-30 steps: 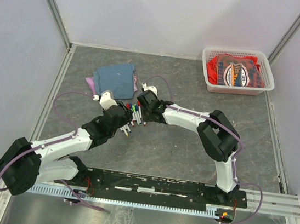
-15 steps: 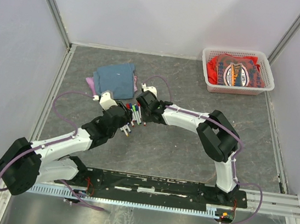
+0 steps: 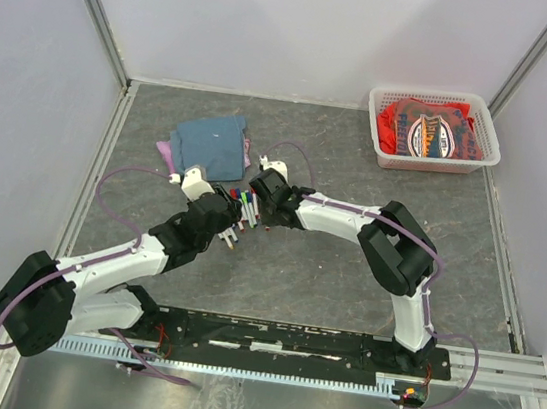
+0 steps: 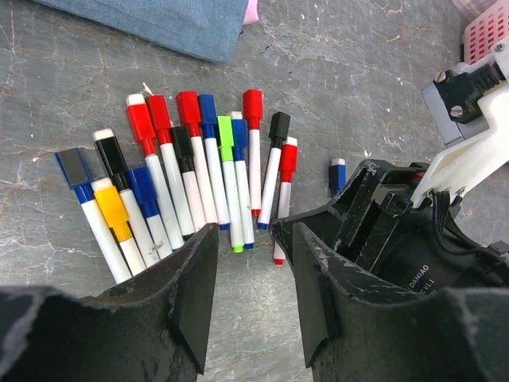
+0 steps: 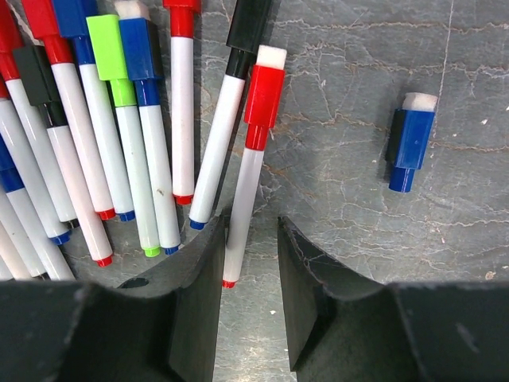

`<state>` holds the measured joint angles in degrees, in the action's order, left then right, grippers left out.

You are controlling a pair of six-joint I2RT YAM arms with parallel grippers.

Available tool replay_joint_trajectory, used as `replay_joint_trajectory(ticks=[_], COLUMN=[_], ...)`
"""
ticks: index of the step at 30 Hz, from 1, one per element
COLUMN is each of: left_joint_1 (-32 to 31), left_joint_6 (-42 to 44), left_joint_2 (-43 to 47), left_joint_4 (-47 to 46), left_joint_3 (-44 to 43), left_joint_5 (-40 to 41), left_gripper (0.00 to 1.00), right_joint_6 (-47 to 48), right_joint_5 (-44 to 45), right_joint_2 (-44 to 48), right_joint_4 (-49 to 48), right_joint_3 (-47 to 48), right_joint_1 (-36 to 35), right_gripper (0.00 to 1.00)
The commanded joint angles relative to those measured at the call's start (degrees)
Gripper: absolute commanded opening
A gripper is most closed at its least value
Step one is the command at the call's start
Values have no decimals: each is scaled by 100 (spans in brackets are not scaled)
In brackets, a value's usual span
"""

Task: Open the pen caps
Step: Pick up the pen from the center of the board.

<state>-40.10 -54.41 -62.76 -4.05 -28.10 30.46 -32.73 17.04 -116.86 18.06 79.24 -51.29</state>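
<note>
left wrist — yellow cap [image 4: 111, 208], hidden from right wrist, left pincer [image 4: 253, 239], right pincer [image 5: 250, 232] open

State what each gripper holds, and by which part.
Nothing: left gripper and right gripper are open; a red-capped pen lies ungripped between the right jaws.

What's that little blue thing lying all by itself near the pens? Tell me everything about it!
It is a loose blue cap, short and stubby, and it looks like plastic. One end carries a small white pad, and the other end narrows to a thinner blue neck. No pen barrel is in it. It lies flat on its side on the grey marbled table, apart from the row of pens, and only the table touches it.
</note>
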Motion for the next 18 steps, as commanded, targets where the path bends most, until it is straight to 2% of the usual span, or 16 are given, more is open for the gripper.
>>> replay_joint_trajectory(ticks=[1,5,11,18], left_joint_1=[20,21,17,33], left_joint_6=[-238,-245,-247,-332], left_joint_2=[91,95,7,-18], left_joint_4=[-263,-260,-302,-285], left_joint_3=[-38,-46,-60,-41], left_joint_5=[223,374,332,311], left_gripper=[49,49,58,65], right_joint_6=[39,125,153,95], right_joint_5=[66,161,239,131], right_joint_2=[4,-175,-396,-420], right_joint_4=[67,348,568,463], right_joint_3=[67,243,284,52], right_joint_1=[-38,-73,-174,-184], right_gripper=[40,40,38,17])
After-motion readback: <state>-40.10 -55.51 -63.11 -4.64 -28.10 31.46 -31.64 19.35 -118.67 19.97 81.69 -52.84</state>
